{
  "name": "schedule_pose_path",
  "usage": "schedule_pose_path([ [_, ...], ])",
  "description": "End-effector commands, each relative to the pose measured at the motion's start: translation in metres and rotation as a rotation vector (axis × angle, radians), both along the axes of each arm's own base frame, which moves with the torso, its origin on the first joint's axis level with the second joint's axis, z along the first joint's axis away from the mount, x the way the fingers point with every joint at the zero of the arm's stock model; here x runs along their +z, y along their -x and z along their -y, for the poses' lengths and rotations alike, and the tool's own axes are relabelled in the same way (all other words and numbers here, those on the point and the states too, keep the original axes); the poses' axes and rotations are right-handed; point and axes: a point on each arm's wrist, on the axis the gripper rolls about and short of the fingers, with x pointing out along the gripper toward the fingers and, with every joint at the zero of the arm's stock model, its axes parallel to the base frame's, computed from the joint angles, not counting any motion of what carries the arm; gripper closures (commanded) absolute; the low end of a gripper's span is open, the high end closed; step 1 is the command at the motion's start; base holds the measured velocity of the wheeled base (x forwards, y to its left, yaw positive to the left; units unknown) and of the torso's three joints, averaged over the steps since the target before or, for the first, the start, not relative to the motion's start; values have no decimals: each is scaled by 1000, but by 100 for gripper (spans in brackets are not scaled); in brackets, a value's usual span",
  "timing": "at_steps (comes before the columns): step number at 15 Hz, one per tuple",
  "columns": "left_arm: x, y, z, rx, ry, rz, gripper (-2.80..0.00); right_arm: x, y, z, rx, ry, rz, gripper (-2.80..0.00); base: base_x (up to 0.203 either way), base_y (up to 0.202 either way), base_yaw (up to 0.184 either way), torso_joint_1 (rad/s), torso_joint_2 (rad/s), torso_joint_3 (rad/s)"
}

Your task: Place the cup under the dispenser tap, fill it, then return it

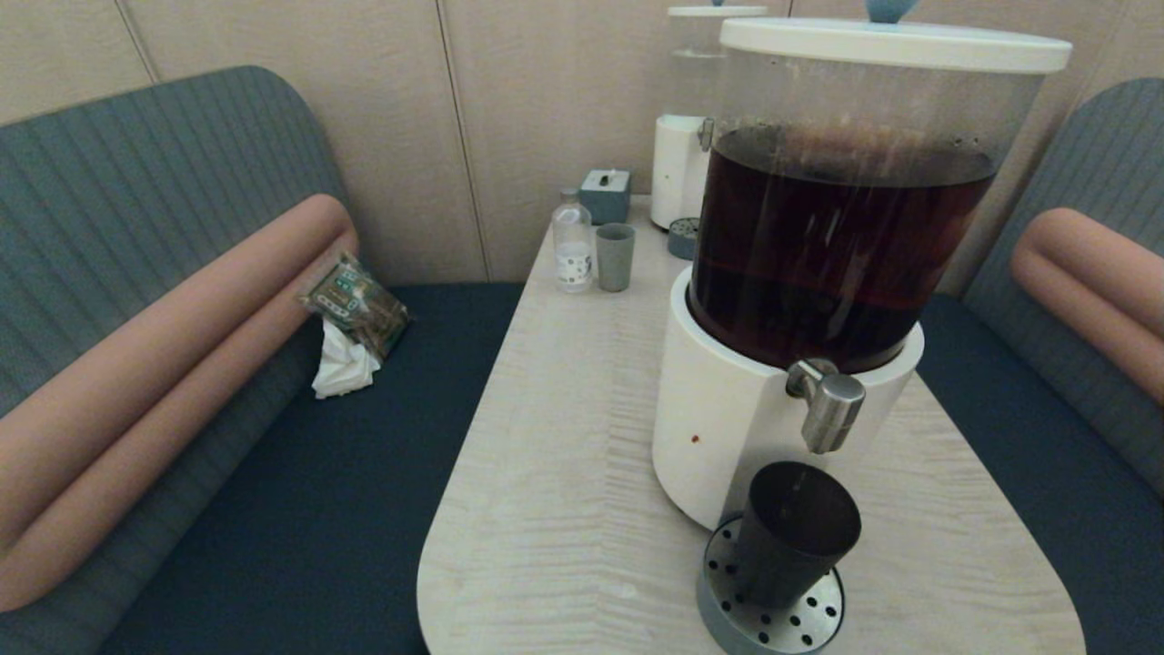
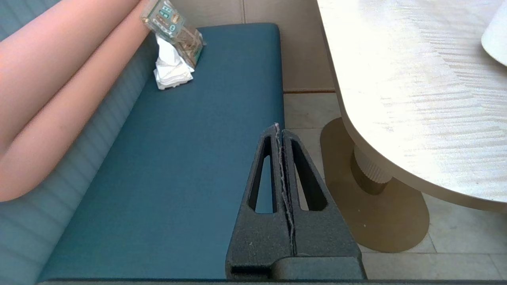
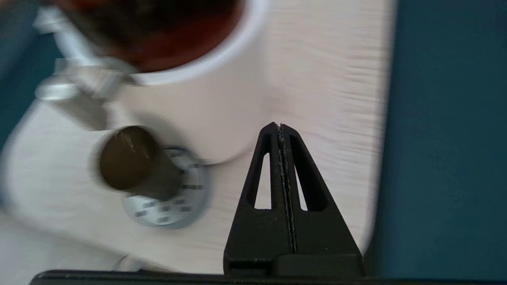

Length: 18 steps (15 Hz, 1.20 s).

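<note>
The dark smoky cup stands upright on the round perforated drip tray, right below the steel dispenser tap of the big dispenser with dark brown liquid. My right gripper is shut and empty, above the table to the right of the cup and well apart from it. My left gripper is shut and empty, parked over the blue bench seat beside the table. Neither gripper shows in the head view.
At the table's far end stand a small bottle, a grey-green cup, a grey box and a second dispenser with a clear tank. A packet and tissue lie on the left bench.
</note>
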Motion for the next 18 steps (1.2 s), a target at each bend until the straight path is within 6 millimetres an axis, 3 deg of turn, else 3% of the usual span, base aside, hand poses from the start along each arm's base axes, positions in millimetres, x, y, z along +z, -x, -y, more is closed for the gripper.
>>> schedule_pose_path([
  [1,0,0,0,0,0,-1,0,-1,14,5,-44,15,36,0,0,0,0,0,0,0],
  [6,0,0,0,0,0,-1,0,0,43,13,-49,34,119,0,0,0,0,0,0,0],
  [10,0,0,0,0,0,-1,0,-26,54,15,-37,39,86,0,0,0,0,0,0,0],
  [18,0,0,0,0,0,-1,0,-35,94,21,-49,80,209,0,0,0,0,0,0,0],
])
